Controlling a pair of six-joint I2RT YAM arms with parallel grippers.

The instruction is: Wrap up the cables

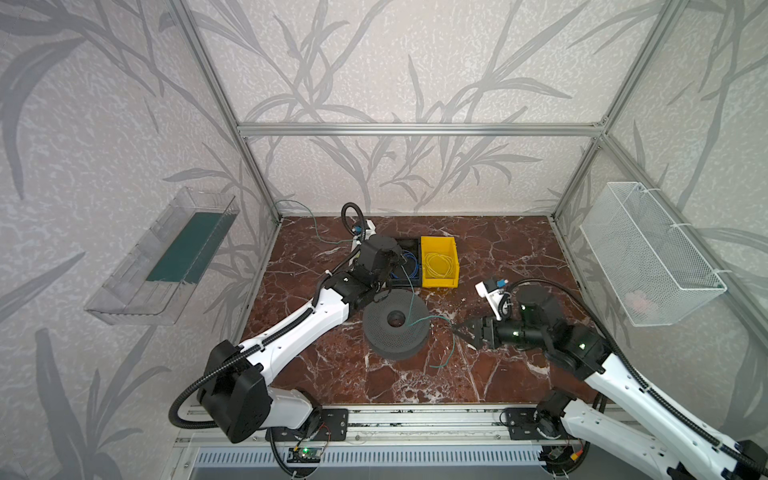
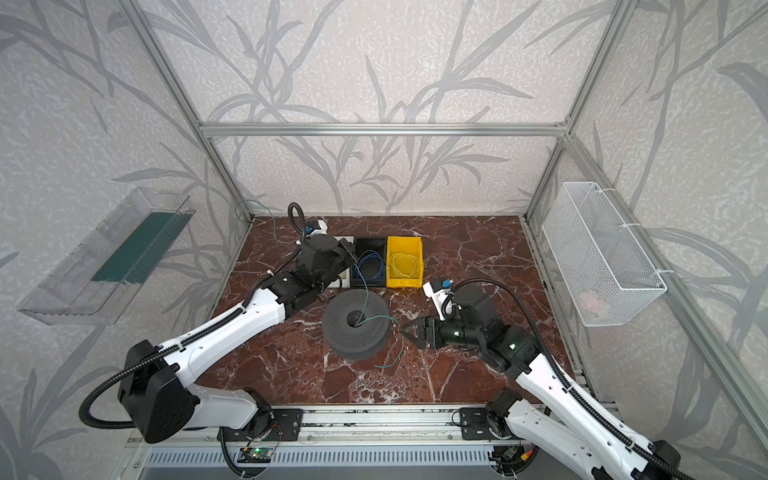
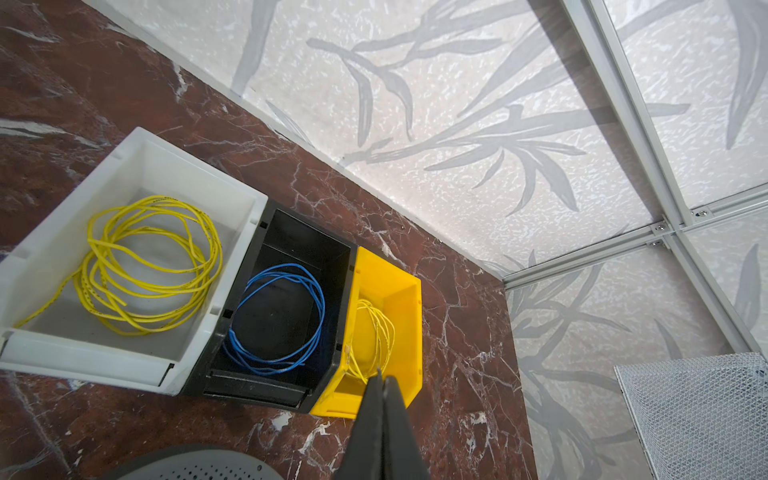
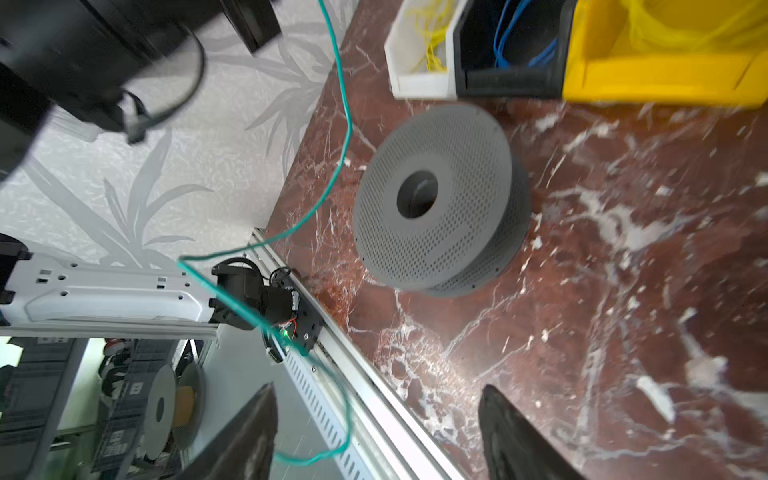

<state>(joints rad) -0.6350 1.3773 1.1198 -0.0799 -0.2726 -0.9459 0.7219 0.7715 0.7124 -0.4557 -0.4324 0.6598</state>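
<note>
right gripper (image 4: 378, 386) stands with its jaws wide apart, and the teal cable (image 4: 345, 124) curls loose just off its tips, its free end hanging towards the marble table (image 1: 498, 257). from there we follow the cable over the grey spool (image 1: 380, 332) lying flat mid-table and up towards our left gripper (image 3: 381, 374), whose jaws are pressed together beside the black bin (image 3: 307, 245) and yellow bin (image 3: 405, 299); whether they pinch the cable, we cannot tell.
</note>
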